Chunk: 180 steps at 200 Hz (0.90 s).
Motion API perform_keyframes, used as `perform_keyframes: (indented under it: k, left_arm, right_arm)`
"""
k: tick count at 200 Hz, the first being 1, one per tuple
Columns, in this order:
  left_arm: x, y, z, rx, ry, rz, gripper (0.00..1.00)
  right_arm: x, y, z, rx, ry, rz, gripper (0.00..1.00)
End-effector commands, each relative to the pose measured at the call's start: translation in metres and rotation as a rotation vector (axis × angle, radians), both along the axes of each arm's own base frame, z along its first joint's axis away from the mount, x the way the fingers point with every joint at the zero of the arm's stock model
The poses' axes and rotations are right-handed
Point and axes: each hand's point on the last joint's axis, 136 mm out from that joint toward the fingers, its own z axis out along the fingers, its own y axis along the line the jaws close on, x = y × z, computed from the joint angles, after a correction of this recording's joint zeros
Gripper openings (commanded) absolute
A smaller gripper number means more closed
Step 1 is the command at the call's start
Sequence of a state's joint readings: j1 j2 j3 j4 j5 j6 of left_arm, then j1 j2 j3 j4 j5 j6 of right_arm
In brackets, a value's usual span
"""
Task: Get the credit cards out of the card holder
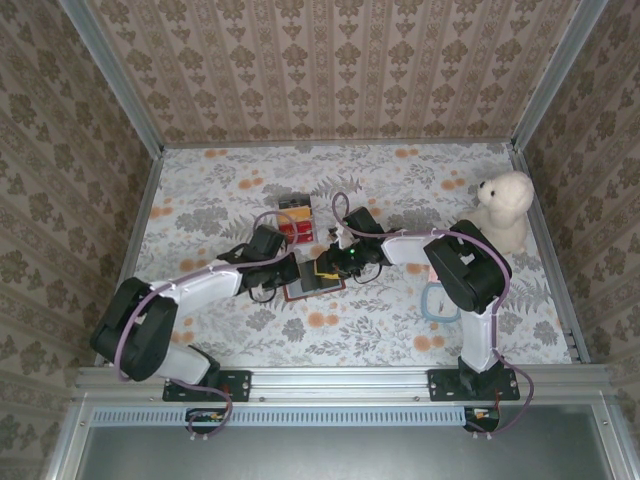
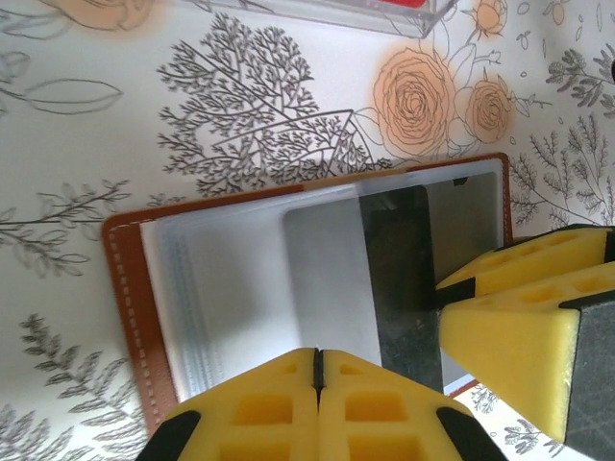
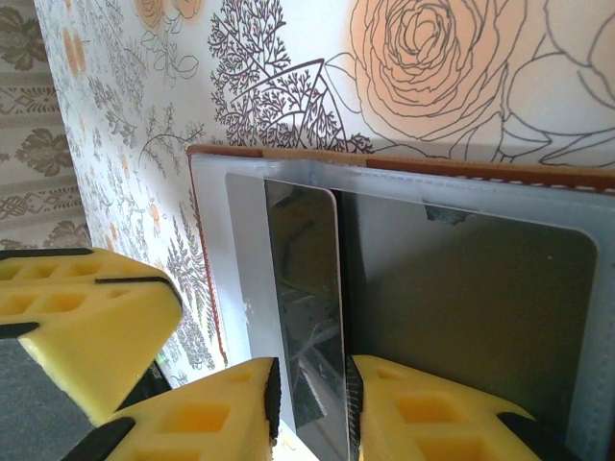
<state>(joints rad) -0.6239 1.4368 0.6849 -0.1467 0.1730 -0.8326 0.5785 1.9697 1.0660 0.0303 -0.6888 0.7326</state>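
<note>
Brown damask wallpaper (image 1: 330, 60) covers the walls around a table (image 1: 420, 190) spread with a floral cloth of grey leaves and orange roses. Near the middle of the table lies the card holder (image 2: 135, 288). It is opened flat, and its reddish-brown stitched leather border frames a stack of clear plastic sleeves (image 2: 221, 279). Both arms stretch from the near edge and meet over it. The left gripper (image 2: 318, 357) hangs over the sleeves at one side of the holder. Its yellow fingers are pressed together with only a thin seam between them, and nothing can be seen in that seam. The right gripper (image 3: 309, 373) is at the opposite side with its jaws slightly apart. A dark glossy card (image 3: 303, 279) shows in the narrow gap between them, but I cannot tell whether the fingers touch it. In the left wrist view the right fingertips sit at that card's edge. The dark card lies on the sleeves just beside a pale silver-grey card (image 2: 322, 279), and a larger grey card (image 3: 461, 307) sits inside a sleeve on its other side. Just beyond the holder stands a small clear plastic box (image 1: 295, 222) with red, yellow and black contents. Well off to the right, near the wall, sits a white plush toy (image 1: 503, 208). A small pale blue object (image 1: 437, 305), too small to identify, lies beside the right arm.
</note>
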Motion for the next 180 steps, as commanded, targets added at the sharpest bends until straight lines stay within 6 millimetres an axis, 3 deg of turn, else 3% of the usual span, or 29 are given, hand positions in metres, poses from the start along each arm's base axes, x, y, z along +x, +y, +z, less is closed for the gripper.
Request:
perform_keyframes:
  k: [1,34,114,145,180]
  left_arm:
    - [-0.001,-0.008,-0.008,0.012,0.026,-0.036,0.04]
    - [-0.006,-0.007,-0.026,0.038,0.079,-0.022,0.02]
    - [-0.022,0.008,-0.044,0.081,0.129,0.025,0.02]
    - [-0.021,0.01,-0.043,0.083,0.116,0.033,0.06]
    - [-0.012,0.006,-0.025,0.043,0.056,0.051,0.16]
  right_arm:
    - [-0.007,-0.008,-0.024,-0.077,0.042,-0.004,0.29]
    - [-0.007,-0.008,-0.025,-0.074,0.037,-0.003,0.27]
    - [-0.01,0.003,-0.018,0.002,0.039,0.027,0.2]
    - [-0.005,0.001,-0.011,0.01,0.004,-0.003,0.1]
    - [0.001,-0.01,0.006,0.006,-0.063,-0.028,0.03]
